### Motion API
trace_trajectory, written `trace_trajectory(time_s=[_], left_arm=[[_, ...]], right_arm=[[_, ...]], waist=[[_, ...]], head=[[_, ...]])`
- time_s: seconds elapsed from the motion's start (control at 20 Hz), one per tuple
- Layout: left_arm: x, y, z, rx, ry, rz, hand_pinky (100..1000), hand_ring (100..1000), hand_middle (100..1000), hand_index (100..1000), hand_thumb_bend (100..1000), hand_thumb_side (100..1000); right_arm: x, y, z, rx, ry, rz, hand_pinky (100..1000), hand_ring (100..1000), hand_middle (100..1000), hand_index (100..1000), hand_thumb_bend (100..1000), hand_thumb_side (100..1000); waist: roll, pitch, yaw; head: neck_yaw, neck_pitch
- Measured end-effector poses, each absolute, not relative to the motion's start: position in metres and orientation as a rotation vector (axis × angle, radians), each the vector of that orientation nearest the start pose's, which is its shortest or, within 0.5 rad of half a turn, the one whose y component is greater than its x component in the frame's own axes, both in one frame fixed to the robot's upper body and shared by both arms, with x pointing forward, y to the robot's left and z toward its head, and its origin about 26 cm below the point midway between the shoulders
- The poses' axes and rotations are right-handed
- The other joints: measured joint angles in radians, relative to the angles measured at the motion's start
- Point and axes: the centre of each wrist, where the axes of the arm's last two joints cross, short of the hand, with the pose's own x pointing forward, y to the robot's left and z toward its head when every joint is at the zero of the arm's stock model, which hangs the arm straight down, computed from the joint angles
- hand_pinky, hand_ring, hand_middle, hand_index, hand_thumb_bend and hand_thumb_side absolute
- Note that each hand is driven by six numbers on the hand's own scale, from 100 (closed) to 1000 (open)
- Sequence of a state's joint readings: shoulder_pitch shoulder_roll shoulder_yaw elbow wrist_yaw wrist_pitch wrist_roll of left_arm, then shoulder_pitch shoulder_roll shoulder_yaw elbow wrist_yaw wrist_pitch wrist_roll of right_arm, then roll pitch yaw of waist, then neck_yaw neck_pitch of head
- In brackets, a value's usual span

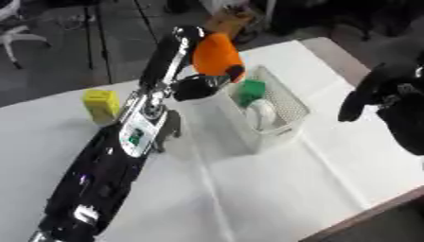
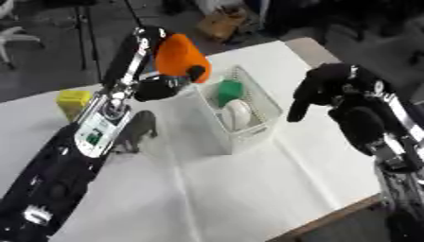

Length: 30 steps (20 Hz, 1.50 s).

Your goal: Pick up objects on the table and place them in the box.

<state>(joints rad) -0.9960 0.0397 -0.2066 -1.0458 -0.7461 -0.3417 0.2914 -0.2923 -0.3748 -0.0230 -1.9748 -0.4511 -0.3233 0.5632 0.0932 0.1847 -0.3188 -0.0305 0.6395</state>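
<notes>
My left hand [image 1: 198,84] is curled round a large orange object [image 1: 217,54] and holds it in the air over the near-left rim of the white mesh box [image 1: 286,106]. A green object [image 1: 250,90] and a white rounded object [image 1: 261,113] lie inside the box. On the white table [image 1: 273,189] a yellow block [image 1: 100,103] stands at the far left, and a small grey figure [image 2: 139,130] stands beside my left forearm. My right hand [image 2: 319,90] hovers to the right of the box, fingers hanging relaxed and holding nothing.
The table's near edge [image 2: 331,217] runs along the bottom right. Beyond the far edge lie a dark floor, a cardboard box [image 1: 230,21], stand legs and an office chair base [image 1: 16,35].
</notes>
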Motion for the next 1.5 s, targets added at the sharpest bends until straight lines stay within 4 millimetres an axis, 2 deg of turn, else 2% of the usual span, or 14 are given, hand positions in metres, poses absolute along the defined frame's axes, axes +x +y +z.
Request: trace_trajectory(time_s=[0.05, 0.15, 0.3, 0.95, 1.0, 1.15, 1.2, 1.25, 1.3, 1.45, 1.5], left_arm=[[0.454, 0.08, 0.193, -0.736, 3.315, 1.197, 379, 388, 444, 557, 614, 613], [0.455, 0.08, 0.19, -0.756, 3.295, 1.208, 382, 393, 448, 560, 607, 631], [0.456, 0.077, 0.186, -0.783, 3.254, 1.237, 385, 396, 450, 560, 610, 651], [0.461, 0.08, 0.161, -0.921, 3.183, 1.279, 393, 423, 479, 576, 652, 656], [0.462, 0.08, 0.16, -0.929, 3.18, 1.274, 409, 456, 515, 610, 696, 651], [0.461, 0.078, 0.158, -0.941, 3.171, 1.257, 409, 456, 515, 610, 696, 651], [0.461, 0.078, 0.158, -0.944, 3.168, 1.252, 419, 473, 537, 624, 815, 576], [0.462, 0.078, 0.157, -0.953, 3.165, 1.254, 419, 473, 537, 624, 815, 576], [0.462, 0.079, 0.157, -0.962, 3.161, 1.258, 429, 487, 555, 641, 866, 565], [0.462, 0.077, 0.155, -0.982, 3.14, 1.28, 429, 487, 555, 641, 866, 565], [0.462, 0.077, 0.155, -0.985, 3.134, 1.283, 449, 516, 587, 671, 933, 565]], right_arm=[[0.302, -0.275, 0.201, -0.739, 3.369, -1.15, 519, 533, 630, 825, 327, 592], [0.303, -0.272, 0.204, -0.751, 3.352, -1.158, 518, 533, 629, 825, 328, 592], [0.304, -0.271, 0.205, -0.765, 3.34, -1.163, 518, 532, 628, 825, 328, 592], [0.305, -0.266, 0.207, -0.803, 3.308, -1.173, 518, 531, 627, 825, 329, 592], [0.305, -0.266, 0.207, -0.804, 3.307, -1.173, 518, 531, 627, 825, 330, 590], [0.305, -0.266, 0.208, -0.807, 3.302, -1.17, 518, 531, 627, 825, 330, 590], [0.306, -0.265, 0.209, -0.809, 3.299, -1.169, 518, 531, 627, 825, 331, 590], [0.306, -0.265, 0.21, -0.81, 3.295, -1.169, 518, 531, 627, 825, 331, 590], [0.306, -0.265, 0.21, -0.811, 3.293, -1.17, 518, 531, 627, 825, 331, 590], [0.306, -0.264, 0.21, -0.816, 3.29, -1.174, 518, 531, 627, 825, 331, 590], [0.306, -0.264, 0.21, -0.817, 3.288, -1.175, 518, 531, 626, 825, 331, 590]], waist=[[0.001, 0.0, -0.004], [0.004, 0.008, -0.029], [0.018, 0.014, -0.04], [0.027, 0.023, -0.066], [0.027, 0.023, -0.067], [0.027, 0.023, -0.073], [0.028, 0.023, -0.074], [0.028, 0.023, -0.08], [0.029, 0.023, -0.087], [0.031, 0.023, -0.092], [0.031, 0.023, -0.092]], head=[[0.001, -0.002], [0.007, -0.008], [0.014, -0.009], [0.018, -0.018], [0.018, -0.02], [0.018, -0.025], [0.018, -0.025], [0.019, -0.027], [0.019, -0.03], [0.024, -0.035], [0.025, -0.035]])
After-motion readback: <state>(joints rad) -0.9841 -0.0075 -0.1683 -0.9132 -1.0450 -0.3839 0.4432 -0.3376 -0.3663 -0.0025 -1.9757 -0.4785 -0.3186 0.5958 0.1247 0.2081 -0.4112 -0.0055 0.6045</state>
